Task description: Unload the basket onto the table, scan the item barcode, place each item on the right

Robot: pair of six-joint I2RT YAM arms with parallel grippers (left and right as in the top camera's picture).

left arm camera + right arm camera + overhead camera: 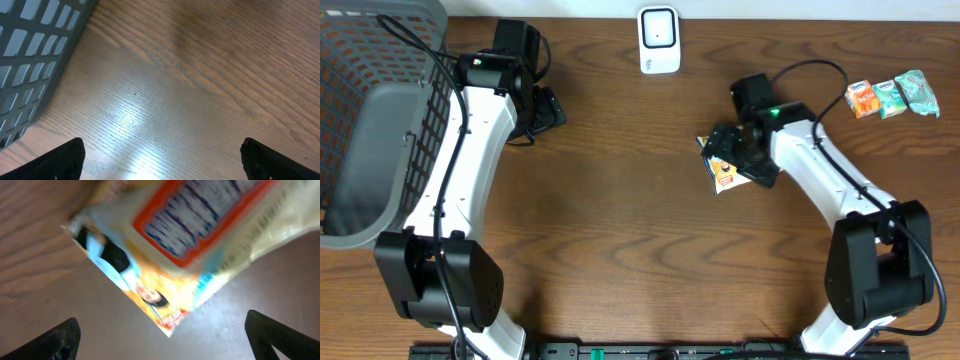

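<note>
Snack packet (175, 230) blurred, cut off at top edge, basket (360, 60) cropped at left edge

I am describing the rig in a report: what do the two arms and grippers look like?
The left arm and right arm match: white shells, black joints and bases, a black cable looping near each wrist, a green light there. The left gripper and right gripper have black fingers.

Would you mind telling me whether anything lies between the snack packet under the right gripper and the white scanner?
Nothing visible does. Only bare table lies between the snack packet and the white scanner at the far edge; the open right gripper sits over the packet.
</note>
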